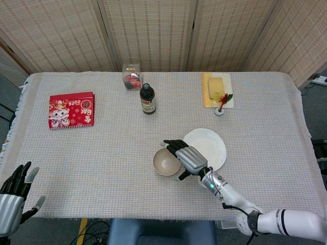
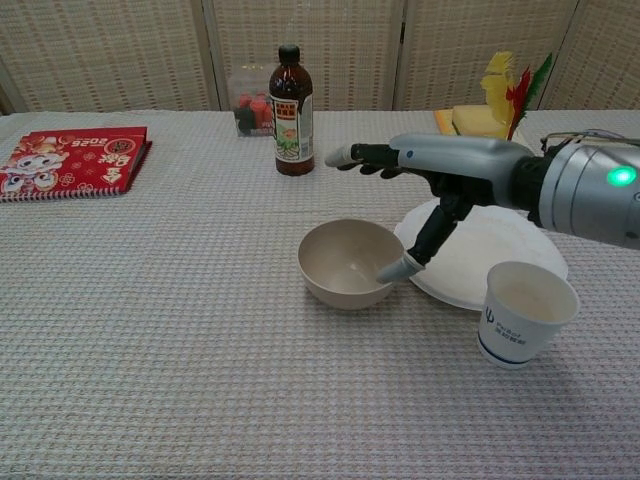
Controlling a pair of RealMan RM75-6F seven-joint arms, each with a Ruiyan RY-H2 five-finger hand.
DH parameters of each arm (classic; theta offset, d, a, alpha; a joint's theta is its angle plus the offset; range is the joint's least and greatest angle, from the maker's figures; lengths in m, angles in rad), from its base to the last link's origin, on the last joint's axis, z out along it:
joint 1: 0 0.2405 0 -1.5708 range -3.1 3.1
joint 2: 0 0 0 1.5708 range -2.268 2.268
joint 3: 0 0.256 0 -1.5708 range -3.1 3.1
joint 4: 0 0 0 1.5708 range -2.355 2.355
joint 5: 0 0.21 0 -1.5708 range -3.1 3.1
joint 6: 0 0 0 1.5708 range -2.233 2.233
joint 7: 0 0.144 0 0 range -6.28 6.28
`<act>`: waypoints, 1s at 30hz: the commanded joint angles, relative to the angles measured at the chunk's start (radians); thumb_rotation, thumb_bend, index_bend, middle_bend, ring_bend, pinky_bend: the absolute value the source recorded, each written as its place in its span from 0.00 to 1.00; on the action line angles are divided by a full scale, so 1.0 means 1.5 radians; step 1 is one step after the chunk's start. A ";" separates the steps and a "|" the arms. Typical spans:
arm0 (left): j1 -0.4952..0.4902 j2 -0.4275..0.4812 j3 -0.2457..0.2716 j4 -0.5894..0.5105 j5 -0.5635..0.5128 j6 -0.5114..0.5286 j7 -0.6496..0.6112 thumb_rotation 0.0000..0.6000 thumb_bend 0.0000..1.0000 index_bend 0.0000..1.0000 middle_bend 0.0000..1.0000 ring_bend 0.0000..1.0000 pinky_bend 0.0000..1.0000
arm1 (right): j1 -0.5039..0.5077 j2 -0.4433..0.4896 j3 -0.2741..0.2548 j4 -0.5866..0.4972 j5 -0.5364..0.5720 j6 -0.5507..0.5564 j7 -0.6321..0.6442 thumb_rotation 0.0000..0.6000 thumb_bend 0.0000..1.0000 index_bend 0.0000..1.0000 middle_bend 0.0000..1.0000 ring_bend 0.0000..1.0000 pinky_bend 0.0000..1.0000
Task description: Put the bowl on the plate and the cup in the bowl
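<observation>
- Head view shows us the table (image 1: pixel 102 148) under its woven cloth, where we are on the first step: getting the bowl onto the plate.
- Our right hand (image 1: pixel 186 155) hovers over the bowl's right rim, fingers spread and holding nothing; in the chest view the thumb (image 2: pixel 400 266) dips down at the rim nearest the plate, the other fingers stretched flat above.
- Our left hand (image 1: pixel 13 191) waits at the near left corner, open and empty, well away from the work.
- The plate (image 1: pixel 212 143) lies bare, just right of the bowl, their edges close or touching.
- The bowl (image 1: pixel 166 162) sits upright on the cloth, empty inside, not yet lifted.
- The cup (image 2: pixel 522 312) stands upright in front of the plate in the chest view, nothing visible in it; from above, our arm hides it.
- Next, we judge, the fingers must close on the bowl's rim, then lift it and carry it right over the plate.
</observation>
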 commanded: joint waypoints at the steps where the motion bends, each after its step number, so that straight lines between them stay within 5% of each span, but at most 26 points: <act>1: -0.001 0.002 -0.001 0.001 -0.004 -0.002 -0.005 1.00 0.31 0.00 0.00 0.00 0.26 | 0.014 -0.035 -0.002 0.024 0.003 0.000 0.002 1.00 0.00 0.00 0.00 0.00 0.00; 13: 0.011 0.014 0.002 0.003 0.002 0.029 -0.029 1.00 0.31 0.00 0.00 0.00 0.26 | 0.052 -0.104 -0.001 0.084 0.050 0.002 -0.034 1.00 0.00 0.00 0.00 0.00 0.00; 30: 0.018 0.018 0.001 0.005 0.004 0.041 -0.037 1.00 0.31 0.00 0.00 0.00 0.26 | 0.070 -0.114 -0.017 0.111 0.087 -0.009 -0.045 1.00 0.00 0.00 0.00 0.00 0.00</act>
